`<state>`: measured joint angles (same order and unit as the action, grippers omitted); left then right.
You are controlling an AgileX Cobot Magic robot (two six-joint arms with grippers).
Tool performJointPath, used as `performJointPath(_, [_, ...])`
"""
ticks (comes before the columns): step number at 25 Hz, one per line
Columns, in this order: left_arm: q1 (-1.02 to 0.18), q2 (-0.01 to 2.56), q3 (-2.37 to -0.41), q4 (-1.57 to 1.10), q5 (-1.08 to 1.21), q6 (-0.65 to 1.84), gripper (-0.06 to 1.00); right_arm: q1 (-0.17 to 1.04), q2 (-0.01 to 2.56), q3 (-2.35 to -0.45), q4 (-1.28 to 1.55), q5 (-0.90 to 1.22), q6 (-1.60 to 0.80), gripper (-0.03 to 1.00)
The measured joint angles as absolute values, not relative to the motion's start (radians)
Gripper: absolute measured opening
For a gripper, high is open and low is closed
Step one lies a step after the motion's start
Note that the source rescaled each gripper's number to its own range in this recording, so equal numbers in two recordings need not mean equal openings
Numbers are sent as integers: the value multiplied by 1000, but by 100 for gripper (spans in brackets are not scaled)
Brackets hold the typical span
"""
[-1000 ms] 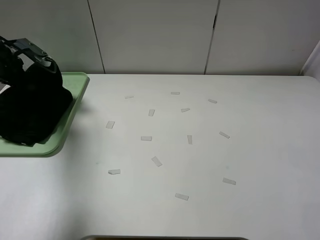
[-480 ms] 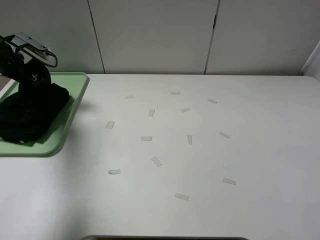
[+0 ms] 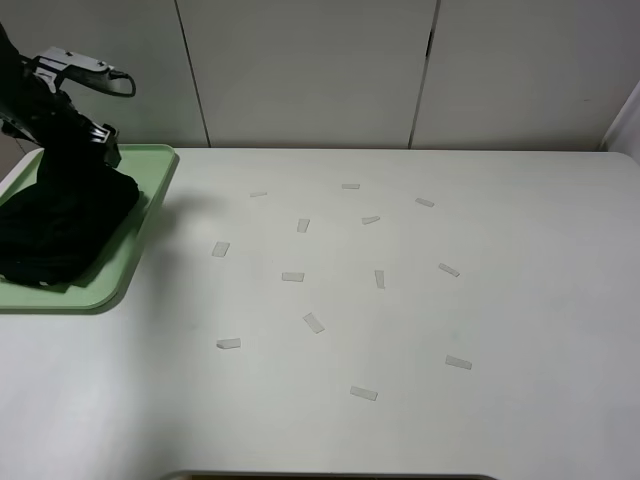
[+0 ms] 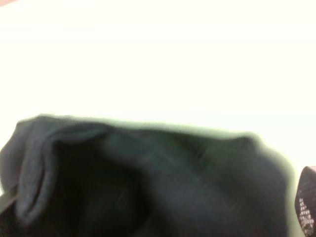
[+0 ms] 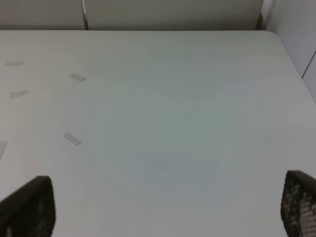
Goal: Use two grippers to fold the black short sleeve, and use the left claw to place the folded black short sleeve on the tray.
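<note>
The black short sleeve (image 3: 50,230) lies in a folded heap on the pale green tray (image 3: 150,215) at the far left of the table. My left claw (image 3: 78,160) hangs just above the heap's back edge, open, with nothing in it. The lower half of its wrist view is filled by the blurred black short sleeve (image 4: 148,182) on the bright tray (image 4: 158,59), with one fingertip (image 4: 308,202) at the picture's edge. My right gripper (image 5: 168,207) is open over bare table, both fingers wide apart; it is outside the exterior view.
Several small white paper strips (image 3: 292,276) are scattered over the middle of the white table (image 3: 520,300); a few strips (image 5: 72,138) show in the right wrist view. A pale panelled wall (image 3: 310,70) runs behind the table.
The left arm has lifted up and back off the shirt, which stayed down and settled flatter on the tray. The right side has not changed.
</note>
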<state>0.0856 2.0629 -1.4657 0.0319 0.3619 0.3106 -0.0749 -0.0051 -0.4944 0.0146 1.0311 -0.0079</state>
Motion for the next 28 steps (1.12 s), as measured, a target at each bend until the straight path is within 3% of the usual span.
performJointPath(11, [-45, 2202, -1462, -8, 188, 310, 99, -75, -5, -494, 15, 1031, -8, 100])
performJointPath(18, [-53, 2211, -1462, -8, 175, 307, 99, -75, -5, -494, 15, 1031, -8, 100])
performJointPath(28, [-53, 1980, -1462, -9, 269, 307, 99, -75, -5, -494, 15, 1031, -8, 100])
